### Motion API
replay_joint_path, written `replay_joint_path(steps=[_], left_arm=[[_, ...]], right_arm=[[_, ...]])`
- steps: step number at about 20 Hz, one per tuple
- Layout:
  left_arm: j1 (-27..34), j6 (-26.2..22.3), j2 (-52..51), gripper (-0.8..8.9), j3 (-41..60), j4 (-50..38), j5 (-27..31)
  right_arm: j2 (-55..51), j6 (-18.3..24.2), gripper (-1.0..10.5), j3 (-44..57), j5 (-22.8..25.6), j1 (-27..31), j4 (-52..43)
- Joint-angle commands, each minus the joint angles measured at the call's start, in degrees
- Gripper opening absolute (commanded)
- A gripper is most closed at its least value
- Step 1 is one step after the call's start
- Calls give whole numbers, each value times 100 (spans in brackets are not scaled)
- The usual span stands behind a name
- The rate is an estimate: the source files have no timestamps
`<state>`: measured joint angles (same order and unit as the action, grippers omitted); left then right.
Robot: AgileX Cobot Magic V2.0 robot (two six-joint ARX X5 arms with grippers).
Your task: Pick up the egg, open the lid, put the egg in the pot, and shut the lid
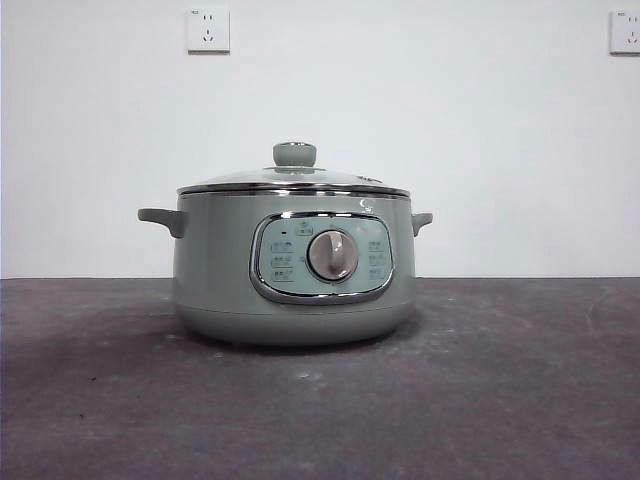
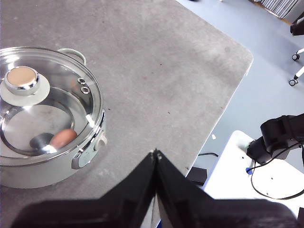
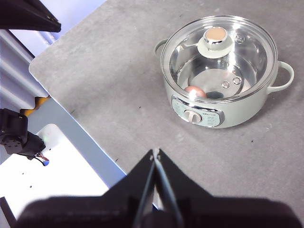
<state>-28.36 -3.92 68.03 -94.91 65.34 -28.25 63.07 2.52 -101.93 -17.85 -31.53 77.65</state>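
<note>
The pot [image 1: 293, 268] is seen standing on the grey table [image 1: 520, 400], well in from the edges, its dial panel turned toward the front edge. The lid [image 3: 219, 56] is seated square on the rim. Through the glass the egg [image 3: 194, 91] is seen lying on the pot floor, against the wall on the dial side. By the look of it, every step of the task is done.

The left claw [image 2: 156, 153] is held clear above the table, away from the pot, its jaws pressed together with nothing between them. The right claw [image 3: 156, 152] is likewise drawn back and high, jaws closed, nothing held.

Handling, as judged:
- Egg: light, smooth-shelled, brittle; likely to roll or slip. Best taken across its narrow middle with gentle pressure.
- Lid: stiff glass with a metal rim, moderately heavy, breakable if dropped. The knob [image 2: 22, 78] is the one sound hold; a slick rim is to be avoided.
- Pot: heavy and stable, unlikely to shift when the lid is lifted.
</note>
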Motion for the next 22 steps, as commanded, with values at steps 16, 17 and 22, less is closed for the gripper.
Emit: replay_joint_path(steps=[16,17,22], left_arm=[[1845,-831,-1827,-3,1600,-3515,1624],[2131,-833,-2247,-3,2236,-4044,1639],[2848,-807,-4028,-3,5141,-5486,2343]], right_arm=[[-13,-50,1,13,-2,-13,92],[-13,-50,1,13,-2,-13,92],[-13,-50,1,13,-2,-13,92]])
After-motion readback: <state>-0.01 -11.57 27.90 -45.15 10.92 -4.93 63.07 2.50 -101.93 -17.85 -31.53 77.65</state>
